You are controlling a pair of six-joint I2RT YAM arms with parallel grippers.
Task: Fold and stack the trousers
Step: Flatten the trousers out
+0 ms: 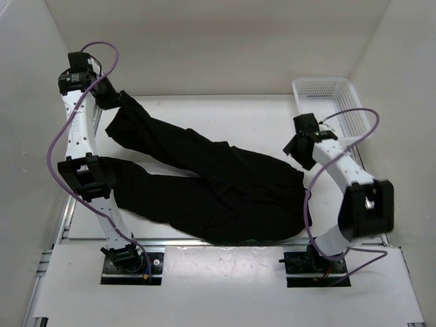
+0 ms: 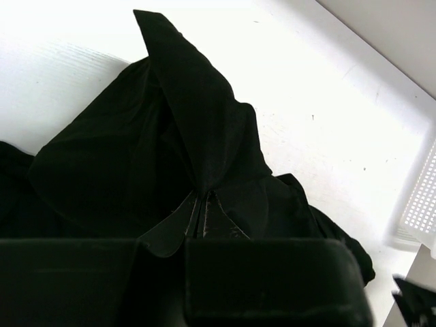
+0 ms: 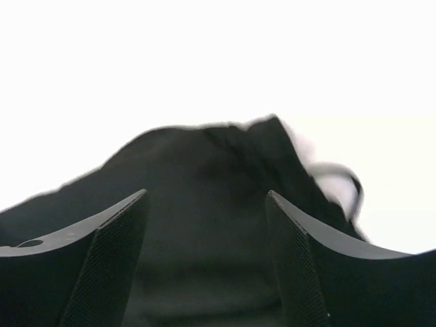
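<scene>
Far left, left end effector (image 2: pixel 203 214) pinches the trousers (image 1: pixel 218 184); right end effector (image 3: pixel 206 197) gapes before blurred fabric.

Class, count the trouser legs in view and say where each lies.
2. The far leg stretches toward the back left, its end pinched by the left gripper; the near leg lies by the arm bases. None seems hidden.

We see a white tabletop (image 1: pixel 231 116) boxed in by plain white walls: a back wall (image 1: pixel 218 41), a left wall (image 1: pixel 24 170) and a right wall (image 1: pixel 409 136). The light is bright and even, and shadows stay soft. A white mesh basket (image 1: pixel 321 81) sits in the far right corner. Along the near side, metal rails (image 1: pixel 63 228) border a white panel (image 1: pixel 225 286).
</scene>
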